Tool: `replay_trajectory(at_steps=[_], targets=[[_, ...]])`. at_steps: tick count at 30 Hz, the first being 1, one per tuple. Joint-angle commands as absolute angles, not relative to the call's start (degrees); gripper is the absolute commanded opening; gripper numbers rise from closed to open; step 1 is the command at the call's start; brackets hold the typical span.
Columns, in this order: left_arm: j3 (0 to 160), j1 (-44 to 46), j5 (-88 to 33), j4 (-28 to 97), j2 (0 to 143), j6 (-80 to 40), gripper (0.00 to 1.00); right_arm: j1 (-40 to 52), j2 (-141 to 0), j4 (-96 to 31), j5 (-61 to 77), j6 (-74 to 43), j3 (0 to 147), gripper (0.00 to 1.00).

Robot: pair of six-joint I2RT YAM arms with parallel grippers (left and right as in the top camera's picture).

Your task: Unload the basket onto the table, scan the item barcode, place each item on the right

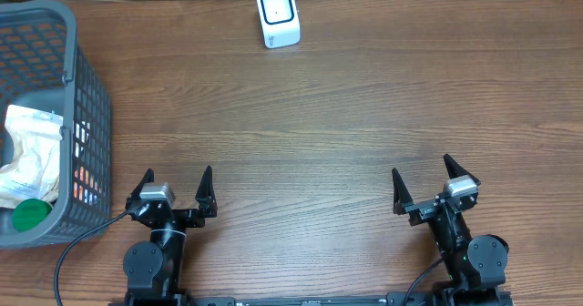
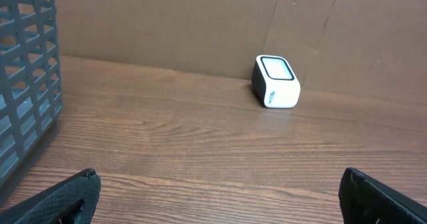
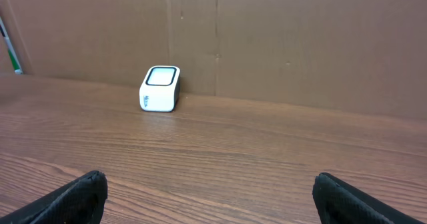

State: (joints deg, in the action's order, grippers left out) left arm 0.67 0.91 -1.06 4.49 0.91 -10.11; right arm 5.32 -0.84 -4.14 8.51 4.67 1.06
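Held well above the near edge of the table, the left arm and the right arm both have their jaws spread wide with nothing between them. The barcode scanner, a small white box with a dark-rimmed window facing upward, stands at the far edge, close to the cardboard wall. Items to scan lie in the grey mesh basket just beside the left arm: a crinkled white packet and, nearer the arm, a green cap. The packet looks light, soft and probably slippery, so pinching a flat sealed edge seems safest. Its barcode is not visible.
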Motion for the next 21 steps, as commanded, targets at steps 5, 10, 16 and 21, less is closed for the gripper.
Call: replay_trajectory(at_steps=[5,10,16,21], targets=[[0.27,1.19,-3.22,3.77,0.32,-9.15,1.0,5.13,-0.16,-3.95,7.7,4.45,0.45,1.0],[2.61,1.19,-10.92,6.31,0.32,-6.37,1.0,5.13,-0.16,-3.95,7.7,4.45,0.45,1.0],[10.76,1.19,-11.05,10.81,1.65,-3.51,1.0,5.13,-0.16,-3.95,7.7,4.45,0.45,1.0],[21.43,1.19,-11.66,15.18,9.26,-2.94,1.0,5.13,-0.16,-3.95,7.7,4.45,0.45,1.0]])
